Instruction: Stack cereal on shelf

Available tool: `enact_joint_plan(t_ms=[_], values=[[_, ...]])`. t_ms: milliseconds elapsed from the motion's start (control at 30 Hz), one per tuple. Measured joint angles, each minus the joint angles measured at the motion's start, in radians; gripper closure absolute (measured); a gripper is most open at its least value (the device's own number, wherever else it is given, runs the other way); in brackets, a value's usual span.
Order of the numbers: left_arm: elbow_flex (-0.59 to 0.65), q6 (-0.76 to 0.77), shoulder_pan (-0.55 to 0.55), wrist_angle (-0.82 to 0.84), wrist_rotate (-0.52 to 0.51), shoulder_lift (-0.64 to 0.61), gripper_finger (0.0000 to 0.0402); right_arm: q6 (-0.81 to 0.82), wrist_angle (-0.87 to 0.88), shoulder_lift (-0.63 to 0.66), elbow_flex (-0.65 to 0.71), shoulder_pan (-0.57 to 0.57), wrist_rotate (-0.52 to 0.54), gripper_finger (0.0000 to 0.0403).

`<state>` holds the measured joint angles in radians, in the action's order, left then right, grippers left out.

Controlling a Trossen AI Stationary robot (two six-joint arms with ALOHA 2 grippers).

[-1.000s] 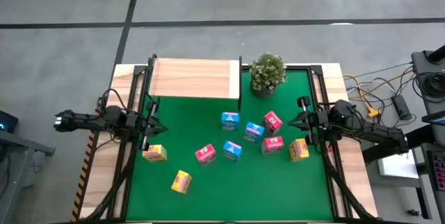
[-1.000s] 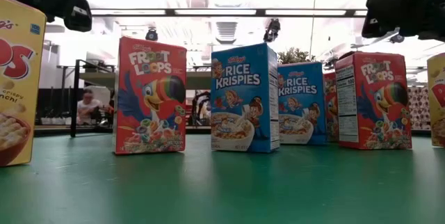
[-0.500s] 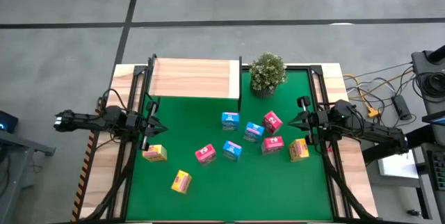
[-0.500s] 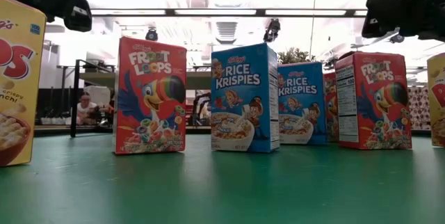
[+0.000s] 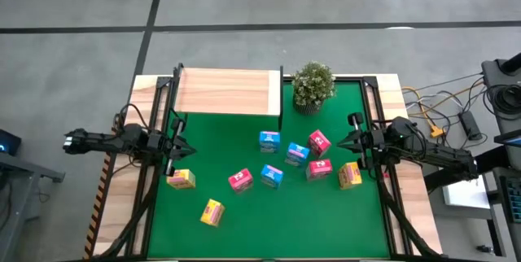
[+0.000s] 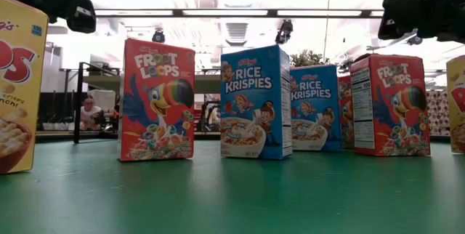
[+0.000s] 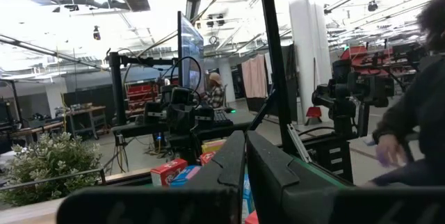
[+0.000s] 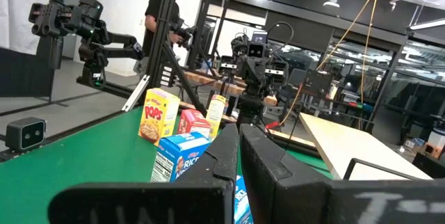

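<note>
Several small cereal boxes stand upright on the green mat (image 5: 244, 229): blue ones (image 5: 269, 141), pink-red ones (image 5: 240, 180) and yellow ones (image 5: 212, 211), which in the low view read Froot Loops (image 6: 157, 100) and Rice Krispies (image 6: 254, 102). The light-wood shelf (image 5: 224, 91) stands on black legs at the mat's far left. My left gripper (image 5: 188, 149) hovers shut at the mat's left edge, above a yellow box (image 5: 181, 180). My right gripper (image 5: 339, 141) hovers shut at the right edge, near a yellow box (image 5: 349, 175). Both sets of fingers (image 7: 245, 161) (image 8: 238, 151) hold nothing.
A green potted plant (image 5: 313, 85) stands just right of the shelf. Black frame rails (image 5: 151, 197) run along both sides of the table. Cables (image 5: 440, 115) lie off the right edge. People (image 8: 163, 15) show in the room beyond the table.
</note>
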<state>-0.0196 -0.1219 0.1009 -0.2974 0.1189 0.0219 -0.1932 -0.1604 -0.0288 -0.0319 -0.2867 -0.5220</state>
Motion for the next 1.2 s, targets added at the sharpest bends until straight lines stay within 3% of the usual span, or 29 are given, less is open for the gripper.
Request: enact_joint_plan(t_ms=[567,767,900,1100,1200], values=[[0.0,-0.019,0.0,-0.011,-0.033,0.0,0.0402,-0.001,-0.001,0.0,0.0,0.0,0.0,0.0394],[0.0,0.016,0.0,-0.08,-0.077,0.001,0.0402,-0.077,-0.005,0.0,0.0,0.0,0.072,0.0394],[0.0,0.043,0.0,-0.183,-0.076,0.0,0.0402,0.167,-0.035,-0.002,0.0,0.0,0.094,0.0394],[0.0,0.321,0.0,-0.319,-0.097,0.0,0.0402,0.352,-0.211,-0.031,0.0,0.001,0.163,0.0394],[0.0,0.337,0.0,-0.351,-0.112,0.0,0.0402,0.406,-0.352,-0.062,0.0,0.001,0.231,0.0394]])
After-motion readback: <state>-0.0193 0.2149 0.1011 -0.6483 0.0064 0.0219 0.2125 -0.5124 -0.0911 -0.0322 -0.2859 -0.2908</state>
